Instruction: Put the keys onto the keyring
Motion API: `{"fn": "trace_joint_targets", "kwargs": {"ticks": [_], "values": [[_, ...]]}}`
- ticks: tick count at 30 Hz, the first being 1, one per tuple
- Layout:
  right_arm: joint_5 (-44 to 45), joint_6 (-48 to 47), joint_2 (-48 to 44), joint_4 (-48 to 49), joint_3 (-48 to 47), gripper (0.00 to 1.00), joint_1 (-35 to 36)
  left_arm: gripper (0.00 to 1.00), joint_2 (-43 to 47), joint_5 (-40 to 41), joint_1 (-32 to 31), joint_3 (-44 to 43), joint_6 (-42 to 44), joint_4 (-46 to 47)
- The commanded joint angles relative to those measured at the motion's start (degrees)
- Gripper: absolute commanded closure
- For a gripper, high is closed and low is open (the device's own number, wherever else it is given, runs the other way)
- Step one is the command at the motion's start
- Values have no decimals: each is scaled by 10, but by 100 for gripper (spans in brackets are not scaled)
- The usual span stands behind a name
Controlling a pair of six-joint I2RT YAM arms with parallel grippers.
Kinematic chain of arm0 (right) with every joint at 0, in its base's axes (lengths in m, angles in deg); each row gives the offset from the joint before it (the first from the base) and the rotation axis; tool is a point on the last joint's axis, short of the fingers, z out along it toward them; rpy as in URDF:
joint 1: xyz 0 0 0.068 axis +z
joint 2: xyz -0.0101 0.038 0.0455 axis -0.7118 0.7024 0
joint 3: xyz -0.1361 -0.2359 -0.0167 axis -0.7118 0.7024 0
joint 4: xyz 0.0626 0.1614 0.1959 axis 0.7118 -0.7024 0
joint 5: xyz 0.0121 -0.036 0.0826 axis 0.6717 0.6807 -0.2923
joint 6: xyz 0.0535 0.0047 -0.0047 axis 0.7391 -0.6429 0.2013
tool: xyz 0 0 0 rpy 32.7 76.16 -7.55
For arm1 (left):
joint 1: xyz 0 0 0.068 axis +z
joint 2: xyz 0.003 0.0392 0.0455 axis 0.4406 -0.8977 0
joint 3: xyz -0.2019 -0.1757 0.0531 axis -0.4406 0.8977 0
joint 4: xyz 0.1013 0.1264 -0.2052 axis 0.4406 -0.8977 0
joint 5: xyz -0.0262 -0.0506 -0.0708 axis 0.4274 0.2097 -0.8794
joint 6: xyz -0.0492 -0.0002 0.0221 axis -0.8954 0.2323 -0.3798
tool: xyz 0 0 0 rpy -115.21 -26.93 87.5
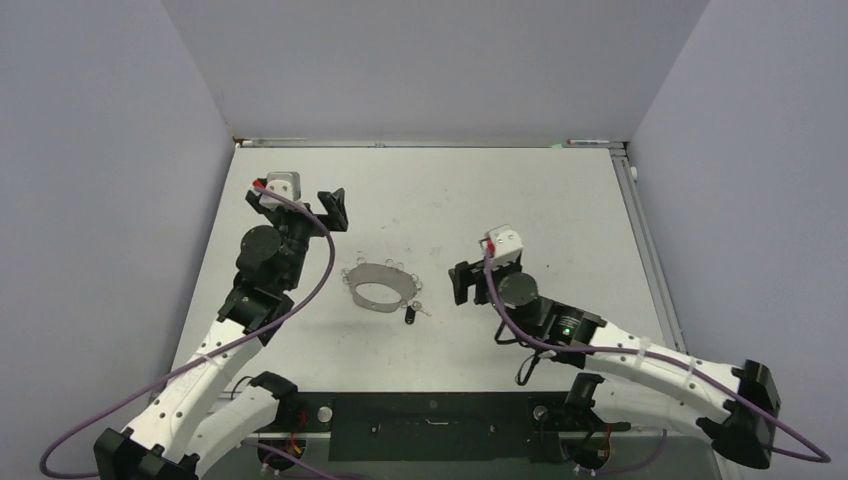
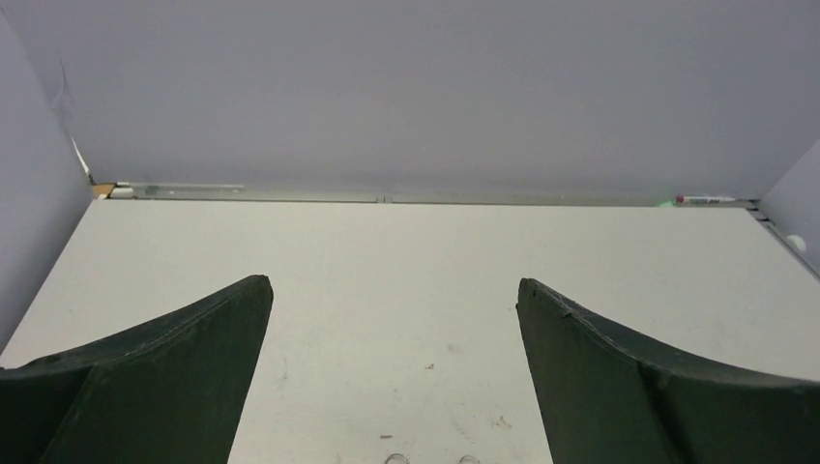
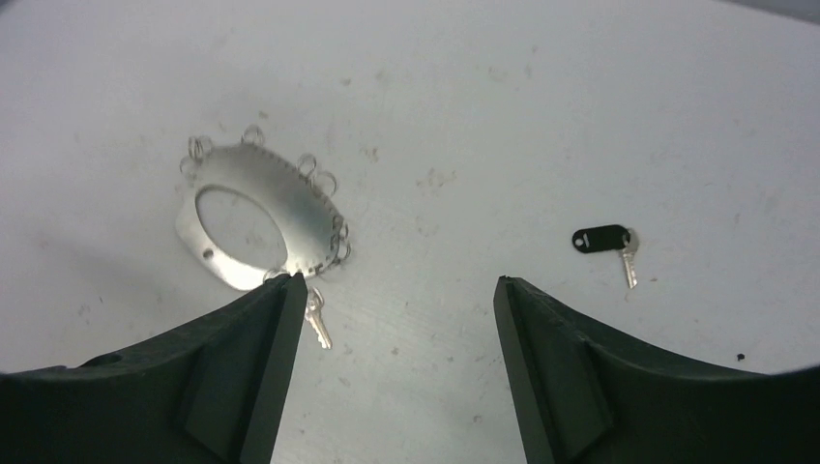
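While both arms hang over the bench (image 1: 540, 200), neither one has hold of anything. The left jaws, upper left in the top view, are spread wide, and their camera only gets bare bench and the wall (image 2: 406, 97). The right jaws, right of centre, are released too, with nothing between the fingers (image 3: 242, 377).

The keyring (image 1: 375, 273) lies flat mid-frame in the top view, between the two arms. In the right wrist view it sits upper left, with little wire loops (image 3: 253, 133) dotted round its rim. One key (image 3: 317, 321) is right at the ring's lower edge, just off the tip of the lower-left finger. Can't tell if it's actually hooked on. The other key (image 3: 601, 239), black head and silver blade, lies on its own at mid-right, well apart from the ring.
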Motion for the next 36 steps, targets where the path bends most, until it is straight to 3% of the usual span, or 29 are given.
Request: {"fn": "trace_joint_targets", "kwargs": {"ticks": [1, 9, 17, 23, 26, 36], "values": [[131, 35, -130, 66, 36, 24, 2, 4, -28, -4, -14, -42, -3, -29], [231, 69, -304, -37, 68, 23, 1, 4, -63, 44, -108, -65, 24, -85], [283, 108, -383, -121, 52, 23, 2, 4, -24, 8, -112, -54, -14, -234], [285, 153, -382, -153, 52, 23, 3, 4, 72, 45, -112, 40, -16, -269], [284, 159, -368, -150, 53, 23, 2, 4, 100, 90, -119, 50, -1, -280], [267, 185, -314, -154, 46, 23, 2, 4, 130, 75, -121, 54, 7, -273]]}}
